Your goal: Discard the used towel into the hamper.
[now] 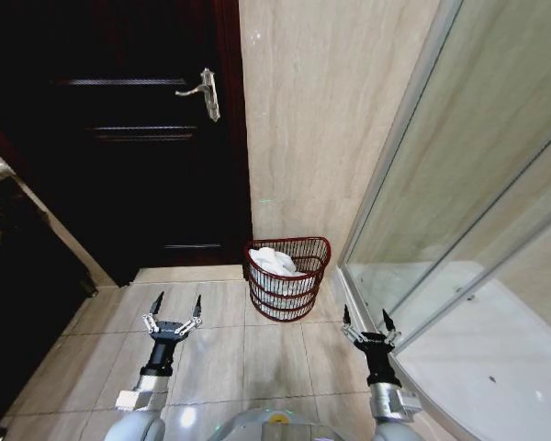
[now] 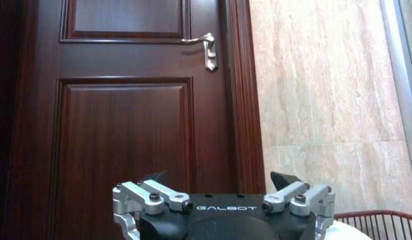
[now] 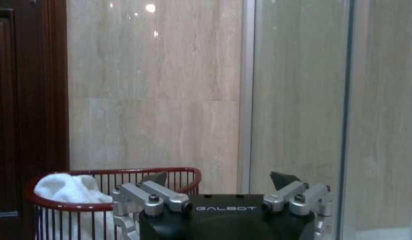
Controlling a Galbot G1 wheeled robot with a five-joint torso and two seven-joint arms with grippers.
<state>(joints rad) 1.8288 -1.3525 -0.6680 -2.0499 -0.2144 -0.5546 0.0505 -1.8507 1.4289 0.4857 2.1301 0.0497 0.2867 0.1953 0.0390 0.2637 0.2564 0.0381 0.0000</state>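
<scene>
White towel (image 1: 274, 261) already sits in the hamper (image 1: 314, 246); left gripper (image 1: 175, 306) and right gripper (image 1: 366, 321) hang spread, empty, near it. Risk: towel heaped at the rim could slip out.

Reddish-brown wire hamper (image 1: 289, 280) upright on tiled floor against the wall, white towel (image 1: 275, 262) bunched inside, reaching rim.
</scene>
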